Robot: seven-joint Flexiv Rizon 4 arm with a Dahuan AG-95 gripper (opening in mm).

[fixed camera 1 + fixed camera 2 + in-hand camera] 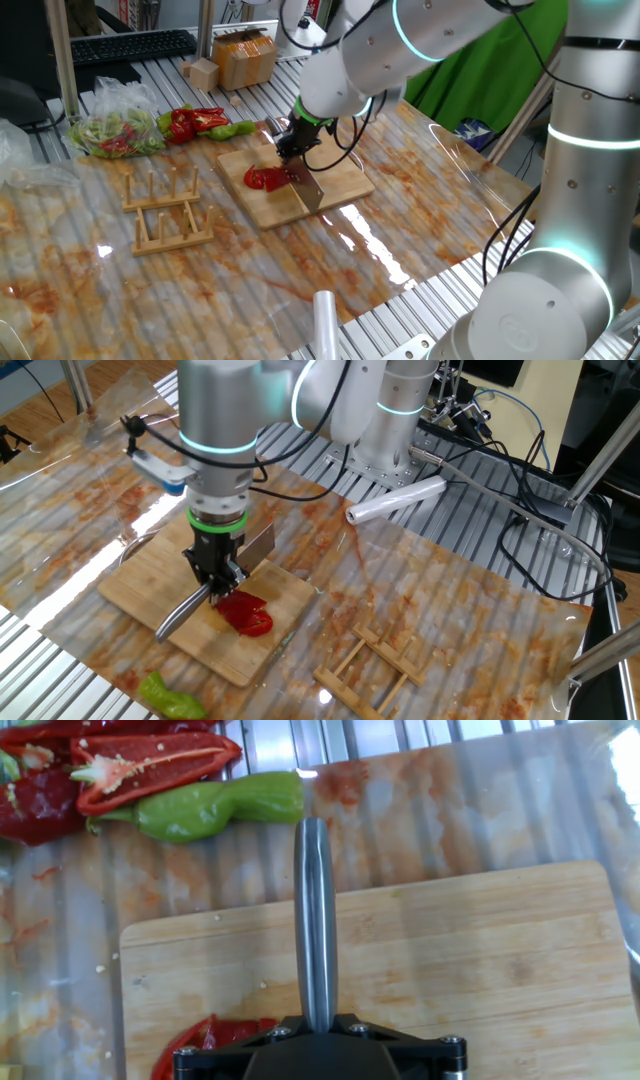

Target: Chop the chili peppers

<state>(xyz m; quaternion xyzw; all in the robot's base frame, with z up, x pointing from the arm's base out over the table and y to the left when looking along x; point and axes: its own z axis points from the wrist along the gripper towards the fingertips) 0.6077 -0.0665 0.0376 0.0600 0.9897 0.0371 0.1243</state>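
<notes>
A red chili pepper (264,178) lies on the wooden cutting board (345,178), left of the knife blade (308,191). My gripper (297,141) is shut on the knife, whose blade edge rests on the board. In the other fixed view the steel handle (184,616) sticks out past the gripper (214,567), and the pepper (249,614) lies beside it. The hand view shows the handle (315,920) running up from the gripper (315,1026), with the pepper (206,1039) at the lower left. More red peppers (195,121) and a green pepper (233,128) lie beyond the board.
A plastic bag of cut vegetables (114,135) lies at the far left. A wooden rack (166,209) stands left of the board. A cardboard box (243,58) sits at the back, and a white roll (325,320) lies near the front edge. The plastic table cover is smeared red.
</notes>
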